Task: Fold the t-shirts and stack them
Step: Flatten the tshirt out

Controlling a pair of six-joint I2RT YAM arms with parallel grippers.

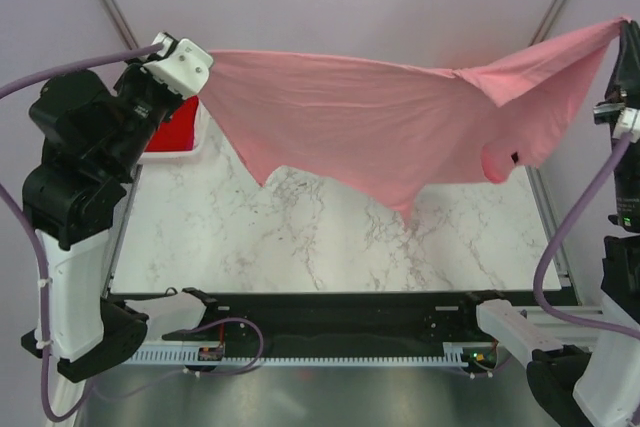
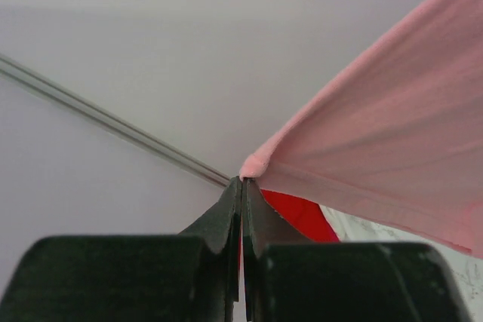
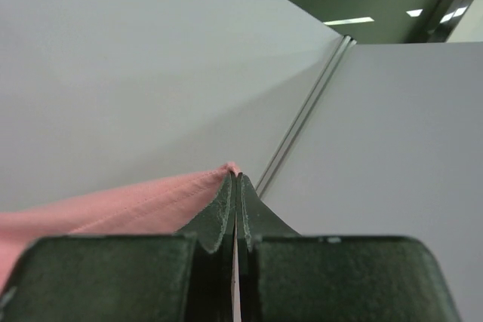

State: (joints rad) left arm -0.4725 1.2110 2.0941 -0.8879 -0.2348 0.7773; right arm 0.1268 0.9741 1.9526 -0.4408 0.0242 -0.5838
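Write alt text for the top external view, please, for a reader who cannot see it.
A light pink cloth t-shirt hangs stretched between the left gripper and the right gripper, each shut on one end, above a white marble-patterned table. A deep red cloth lies at the table's far left.

Overhead, the deep red shirt (image 1: 172, 132) shows only as a patch, the rest hidden behind the left arm (image 1: 100, 137) and the pink shirt (image 1: 380, 117). The right gripper (image 1: 630, 42) is cut by the right edge. The dark tag (image 1: 514, 157) on the pink shirt is too small to read; that cloth runs off both wrist views
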